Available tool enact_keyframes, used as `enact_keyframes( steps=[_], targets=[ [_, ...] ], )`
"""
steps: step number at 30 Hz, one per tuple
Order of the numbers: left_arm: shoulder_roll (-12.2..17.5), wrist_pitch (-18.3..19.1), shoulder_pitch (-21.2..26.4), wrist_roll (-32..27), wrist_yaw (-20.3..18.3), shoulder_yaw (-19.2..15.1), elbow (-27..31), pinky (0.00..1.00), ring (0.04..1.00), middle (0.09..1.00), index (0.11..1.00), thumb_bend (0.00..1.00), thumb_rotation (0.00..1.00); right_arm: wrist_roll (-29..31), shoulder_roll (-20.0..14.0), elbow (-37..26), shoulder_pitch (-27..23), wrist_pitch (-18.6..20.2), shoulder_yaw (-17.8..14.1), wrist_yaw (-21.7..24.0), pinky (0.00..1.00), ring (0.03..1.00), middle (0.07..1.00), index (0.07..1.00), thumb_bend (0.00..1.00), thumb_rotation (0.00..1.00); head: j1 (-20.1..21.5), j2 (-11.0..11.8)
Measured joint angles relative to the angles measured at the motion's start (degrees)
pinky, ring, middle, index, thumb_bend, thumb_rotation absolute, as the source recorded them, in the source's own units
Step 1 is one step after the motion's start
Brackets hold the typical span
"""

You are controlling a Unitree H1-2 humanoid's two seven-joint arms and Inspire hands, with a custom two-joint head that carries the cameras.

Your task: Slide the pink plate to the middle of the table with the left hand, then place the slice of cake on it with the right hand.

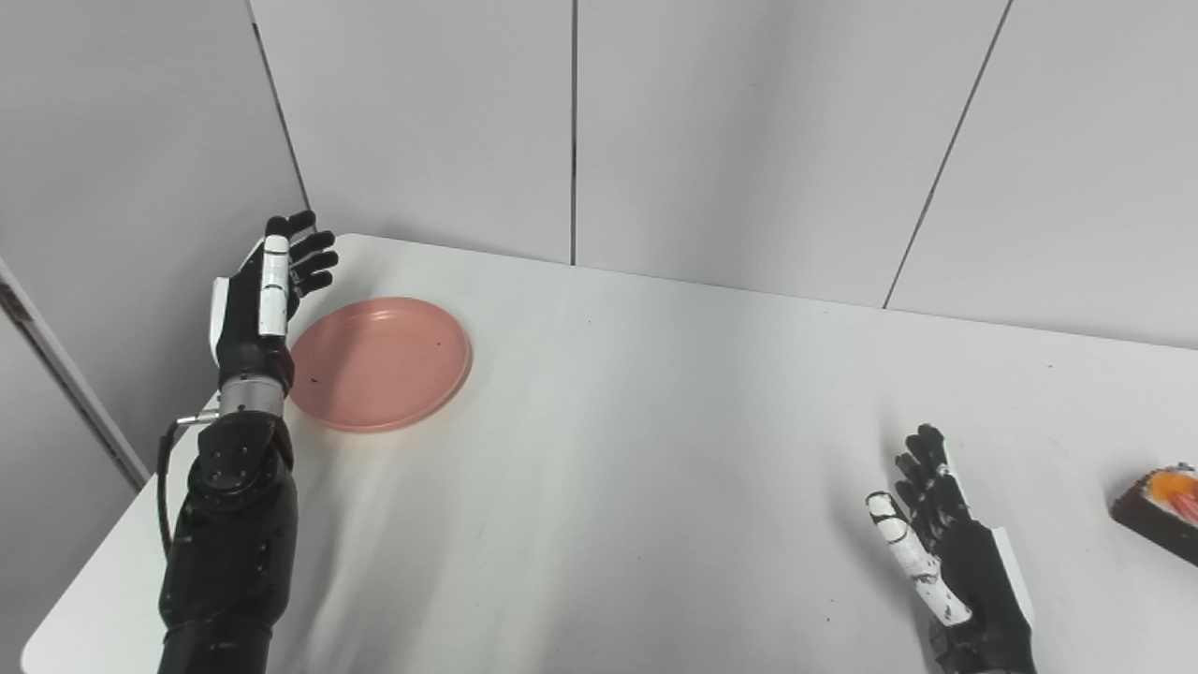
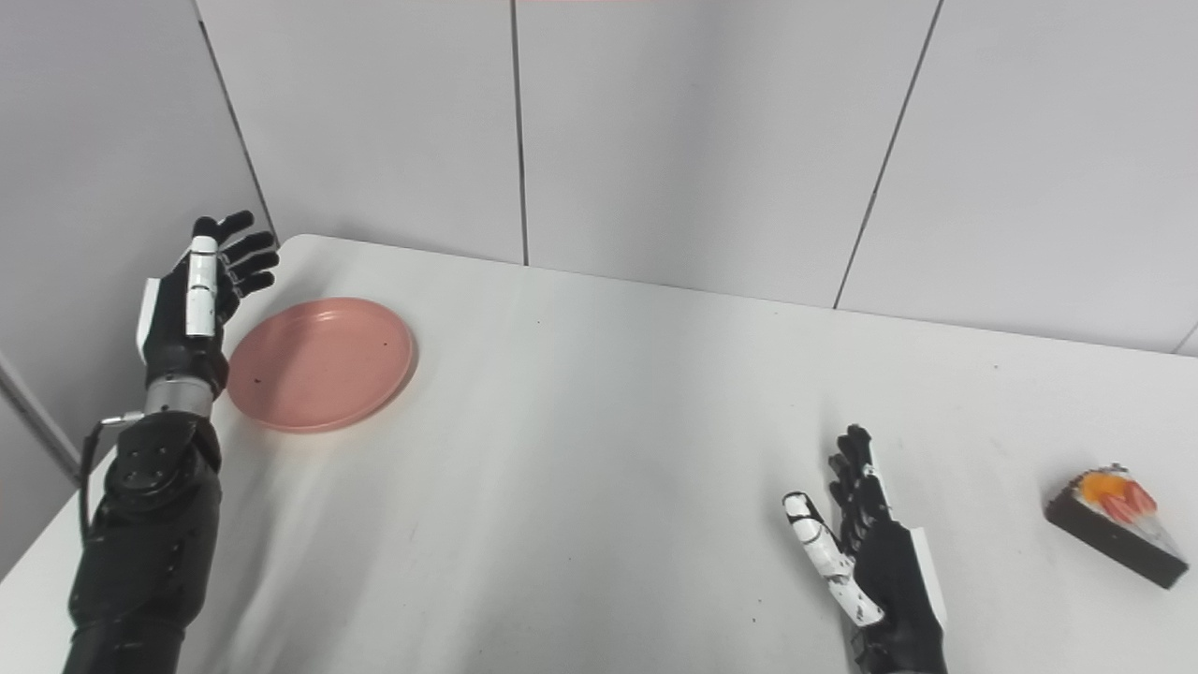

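Pink round plastic plate (image 1: 379,363) is seen lying flat on the white bench (image 1: 655,421) at its far left corner, well apart from the middle where it is meant to go. Just beside its left rim the left hand (image 1: 267,290) is held edge-on, palm turned toward the plate, fingers (image 1: 309,251) spread and closed on nothing — a stance judged suited to pushing the plate rightward rather than lifting it. Whether the hand is touching the rim cannot be told. At the near right of the bench the right hand (image 2: 875,552) is kept low, fingers apart and empty, seemingly parked until its turn. The dark wedge-shaped slice of cake with orange and red topping (image 2: 1114,524) sits at the bench's right edge, near that hand but apart from it — placed within its reach. The slide is judged not yet begun.
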State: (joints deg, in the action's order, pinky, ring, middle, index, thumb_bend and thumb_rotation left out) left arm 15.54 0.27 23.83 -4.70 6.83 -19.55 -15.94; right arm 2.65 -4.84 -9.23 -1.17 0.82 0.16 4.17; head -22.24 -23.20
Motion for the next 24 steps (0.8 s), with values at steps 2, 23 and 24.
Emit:
enact_keyframes(
  steps=[2, 23, 24],
  targets=[
    [0.07, -1.08, 0.08, 0.02, 0.27, -0.12, -2.02, 0.77, 0.728, 0.743, 0.758, 0.67, 1.0, -0.37, -0.03, 0.01, 0.03, 0.0, 0.03, 0.02, 1.0, 0.974, 0.988, 1.0, 0.25, 0.58, -0.44, 0.0],
    [0.68, -9.02, 1.08, -0.02, 4.65, -0.46, -13.73, 0.91, 0.788, 0.783, 0.79, 0.69, 1.0, 1.54, -1.44, 2.24, 0.03, -1.41, -1.31, 1.44, 1.0, 0.986, 0.997, 1.0, 0.25, 0.63, -1.76, -0.17],
    [0.68, -9.59, 1.23, -0.08, 4.68, -0.51, -14.2, 0.91, 0.79, 0.785, 0.793, 0.69, 1.0, 1.59, -1.44, 2.24, 0.03, -1.42, -1.33, 1.46, 1.0, 0.986, 0.997, 1.0, 0.25, 0.63, -1.84, -0.09]
  ],
)
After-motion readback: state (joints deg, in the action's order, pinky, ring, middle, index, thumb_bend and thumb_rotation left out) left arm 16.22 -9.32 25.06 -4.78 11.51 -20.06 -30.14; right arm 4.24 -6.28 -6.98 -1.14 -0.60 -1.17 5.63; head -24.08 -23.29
